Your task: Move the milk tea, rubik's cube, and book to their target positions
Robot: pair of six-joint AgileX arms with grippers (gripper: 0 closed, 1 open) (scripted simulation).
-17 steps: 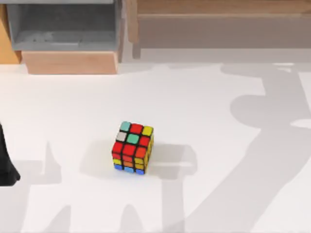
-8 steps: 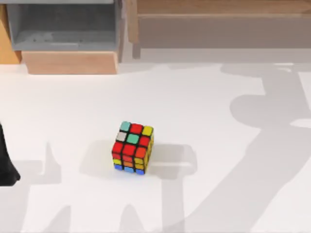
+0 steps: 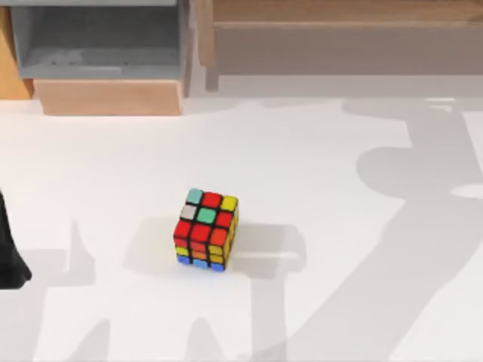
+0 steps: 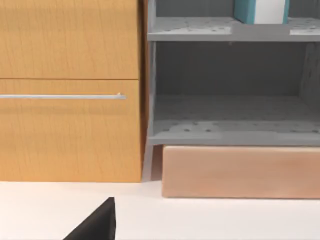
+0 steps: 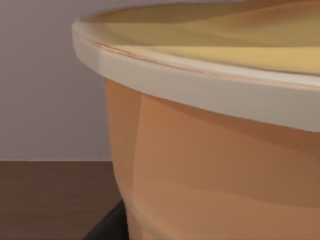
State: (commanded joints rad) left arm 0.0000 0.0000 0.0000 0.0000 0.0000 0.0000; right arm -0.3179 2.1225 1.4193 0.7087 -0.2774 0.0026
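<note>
The rubik's cube (image 3: 206,230) sits on the white table (image 3: 339,302) near its middle, red stickers mostly upward, with no gripper touching it. The milk tea (image 5: 215,150), an orange-brown cup with a cream lid rim, looms very close in the right wrist view, and my right gripper is shut on it, a dark finger (image 5: 107,226) lying against its wall. A teal and white book (image 4: 261,10) stands on the upper grey shelf in the left wrist view. My left arm (image 3: 9,253) is parked at the table's left edge, facing the cabinet.
A wooden cabinet with a drawer handle (image 4: 62,96) and a grey shelf unit (image 4: 230,115) on a wooden plinth (image 3: 109,96) stand at the back left. A long wooden piece (image 3: 339,30) runs along the back right. Arm shadows cross the table's right half.
The arm's shadow on the right front of the table has shifted slightly. The rubik's cube and my left arm have not moved.
</note>
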